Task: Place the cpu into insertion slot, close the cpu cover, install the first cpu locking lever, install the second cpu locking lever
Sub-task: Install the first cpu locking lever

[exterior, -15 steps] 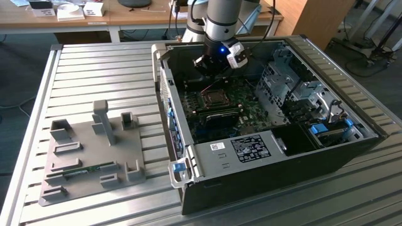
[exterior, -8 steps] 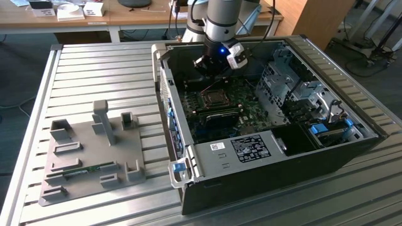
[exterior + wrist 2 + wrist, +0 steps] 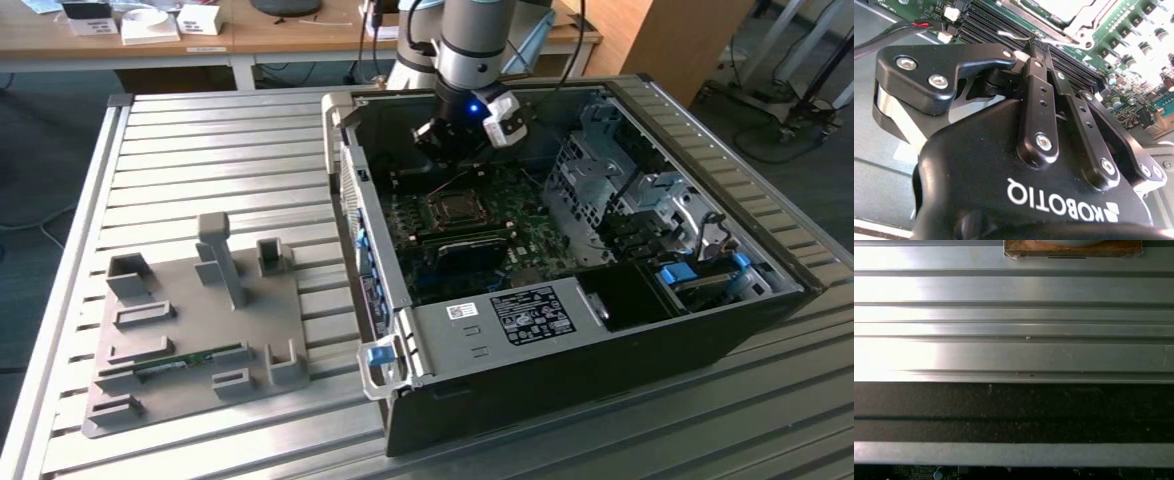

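**Tool (image 3: 1037,46) pinched shut beside the processor socket**

Looms black and close in the second wrist view, fingers (image 3: 1035,100) brought fully together to a narrow point, with nothing seen gripped between the tips. Points down at the motherboard (image 3: 1134,30), just above the rows of dark memory slots (image 3: 985,26). Sits right beside a thin silvery rod (image 3: 1013,35); cannot tell whether touching it.

Just past those fingertips: the cpu (image 3: 1064,6), pale and flat, lying in its socket. Framed by the cpu cover (image 3: 1085,26), whose silvery edge looks to lie down around the chip, though cut off at the picture's edge. Off to one side, a red and black cable (image 3: 919,24) running across the case floor.

Seen from the exterior view: tool (image 3: 449,160) hanging from the arm inside the open computer case (image 3: 601,380), close above the socket (image 3: 458,208) near the middle of the board. Resting on a slatted metal worktop (image 3: 200,150), with a grey fixture tray (image 3: 200,330) of upright posts and pockets towards the exterior view's left, well apart from the case. Beyond, a wooden desk (image 3: 267,35) carrying small boxes.

Across the first wrist view: bright worktop slats (image 3: 1014,350), then a dark band of case wall (image 3: 1014,405).
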Controlling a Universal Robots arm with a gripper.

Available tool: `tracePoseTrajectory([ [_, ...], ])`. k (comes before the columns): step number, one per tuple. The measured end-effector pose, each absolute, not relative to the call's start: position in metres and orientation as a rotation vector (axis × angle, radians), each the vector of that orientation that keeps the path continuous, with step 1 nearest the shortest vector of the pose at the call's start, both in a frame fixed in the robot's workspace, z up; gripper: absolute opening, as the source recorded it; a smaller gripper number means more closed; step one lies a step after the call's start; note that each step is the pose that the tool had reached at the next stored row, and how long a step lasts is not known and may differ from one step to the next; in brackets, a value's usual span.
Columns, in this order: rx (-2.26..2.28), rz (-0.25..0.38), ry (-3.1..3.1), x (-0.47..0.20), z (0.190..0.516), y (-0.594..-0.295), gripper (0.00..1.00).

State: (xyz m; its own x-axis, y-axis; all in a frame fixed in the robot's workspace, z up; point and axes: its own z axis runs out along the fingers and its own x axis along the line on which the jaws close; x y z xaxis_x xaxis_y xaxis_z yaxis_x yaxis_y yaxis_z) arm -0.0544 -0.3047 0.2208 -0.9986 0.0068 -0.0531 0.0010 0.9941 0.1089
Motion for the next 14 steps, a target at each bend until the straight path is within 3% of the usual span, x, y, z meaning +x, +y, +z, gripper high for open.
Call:
tracePoseTrajectory([
  [14, 0.006, 0.168, 3.084, -0.0524, 0.2152, -0.3047, 0.11],
])
